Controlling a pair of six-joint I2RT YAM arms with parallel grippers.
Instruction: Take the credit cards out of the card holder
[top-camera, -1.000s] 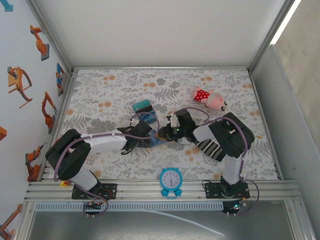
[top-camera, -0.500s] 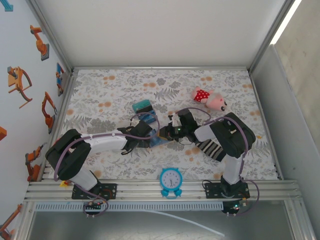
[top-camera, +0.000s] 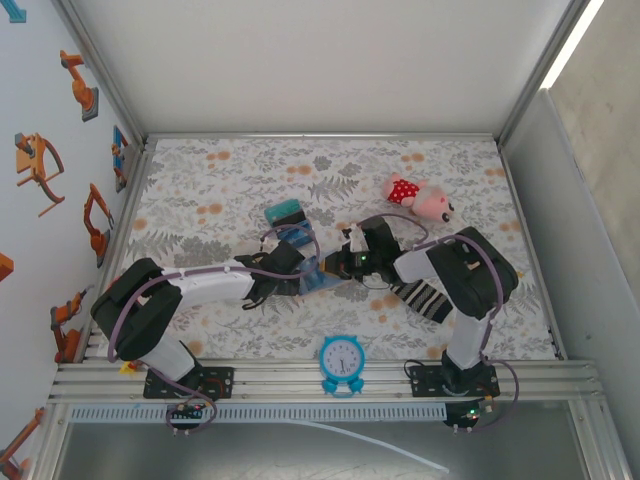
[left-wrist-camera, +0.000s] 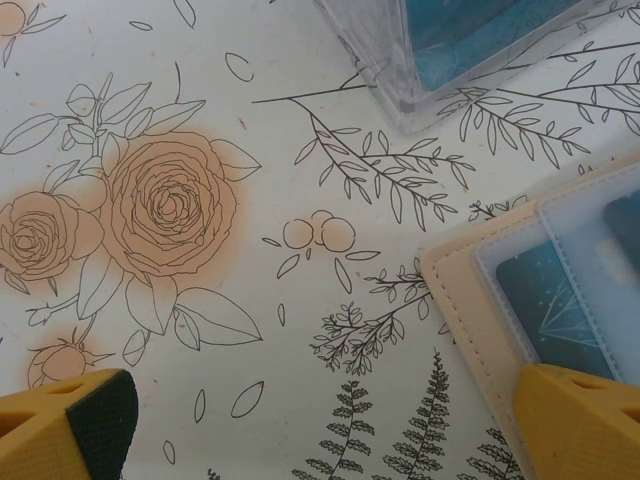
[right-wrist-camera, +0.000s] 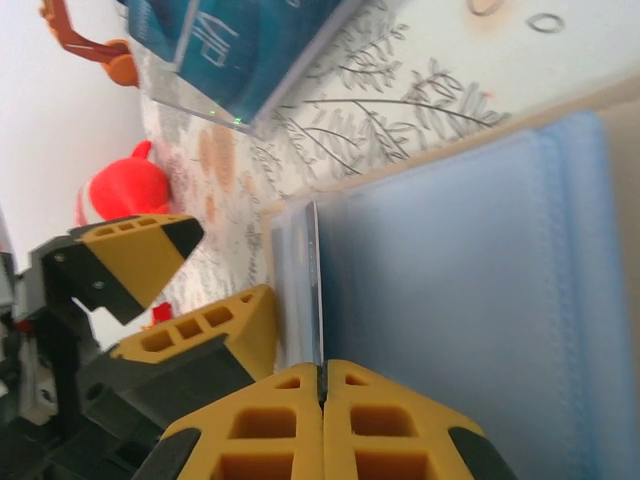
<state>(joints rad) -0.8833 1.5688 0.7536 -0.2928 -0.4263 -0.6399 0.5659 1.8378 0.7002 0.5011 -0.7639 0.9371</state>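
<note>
On the floral-print bench (top-camera: 200, 180) lie one tan bifold card wallet with a pale blue lining (left-wrist-camera: 458, 308), one clear plastic case with teal contents (left-wrist-camera: 470, 30), one round blue alarm clock (top-camera: 342, 358), one pink and red plush toy (top-camera: 420, 198) and one black-and-white striped sock (top-camera: 420, 297). Two dark teal cards show in the wallet's frosted pockets; whether more sit there cannot be told.

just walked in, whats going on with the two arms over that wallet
Both arms meet at the open card holder in the middle of the table. The right claw is shut at its pale blue pocket side, where a thin edge runs into its tips; card or sleeve, I cannot tell. The left claw hangs open beside it. Two teal cards sit in the pockets.
</note>
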